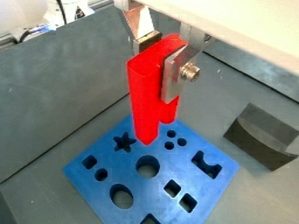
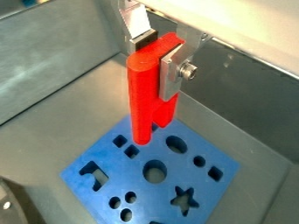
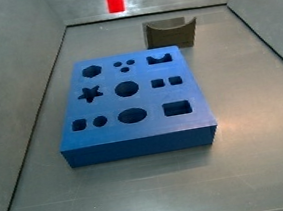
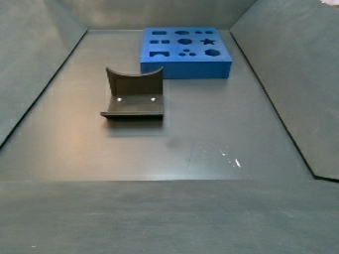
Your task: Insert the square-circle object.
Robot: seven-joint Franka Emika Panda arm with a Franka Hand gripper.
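The square-circle object (image 1: 152,92) is a bright red, tall, narrow plastic piece of two joined parallel bars, both reaching equally low. It hangs upright, clamped near its top in the pincer (image 1: 167,70), clear above the blue block (image 1: 158,175), over its cut-outs.

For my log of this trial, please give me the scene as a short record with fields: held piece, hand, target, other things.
held piece: red piece, upright, clamped between the fingers
hand: hand shut on the red piece, raised above the blue block
target: blue block with shaped holes, flat on the floor; red piece not yet inserted
other things: dark grey block with a curved notch, apart from the blue block
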